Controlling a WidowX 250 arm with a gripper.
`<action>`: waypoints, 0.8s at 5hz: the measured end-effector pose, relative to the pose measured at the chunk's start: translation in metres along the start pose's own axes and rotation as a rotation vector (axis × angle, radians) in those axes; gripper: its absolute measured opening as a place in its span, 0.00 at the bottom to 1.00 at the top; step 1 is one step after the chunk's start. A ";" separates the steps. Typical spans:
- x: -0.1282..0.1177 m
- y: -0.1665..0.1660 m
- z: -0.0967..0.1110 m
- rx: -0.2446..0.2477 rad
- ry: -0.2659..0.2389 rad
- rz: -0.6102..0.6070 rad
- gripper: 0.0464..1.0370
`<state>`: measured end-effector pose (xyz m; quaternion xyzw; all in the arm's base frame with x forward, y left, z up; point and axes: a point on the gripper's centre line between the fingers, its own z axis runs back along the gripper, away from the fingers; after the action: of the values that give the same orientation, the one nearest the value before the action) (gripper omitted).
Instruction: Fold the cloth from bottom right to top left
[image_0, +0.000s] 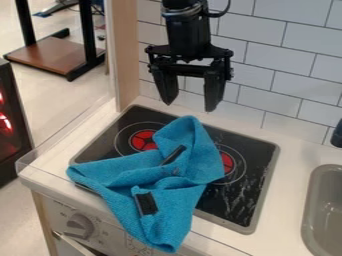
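Cloth (190, 172) overhangs stove (242, 196) front, crumpled | gripper (190, 105) hangs above stove's back, spread wide, empty | bunched layers may spoil fold

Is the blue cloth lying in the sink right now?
No, the cloth lies crumpled over the black stovetop, left of the sink.

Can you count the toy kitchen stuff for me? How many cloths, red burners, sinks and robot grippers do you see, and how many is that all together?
Blue cloth: 1
Red burners: 2
Sink: 1
Robot gripper: 1
Total: 5
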<state>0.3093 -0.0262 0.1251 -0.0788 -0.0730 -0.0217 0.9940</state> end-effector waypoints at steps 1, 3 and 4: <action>-0.005 0.000 -0.007 -0.002 0.031 0.003 0.96; -0.035 0.006 -0.005 0.041 0.067 0.147 0.96; -0.058 0.013 -0.009 0.094 0.089 0.240 0.96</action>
<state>0.2538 -0.0129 0.1053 -0.0392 -0.0198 0.0972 0.9943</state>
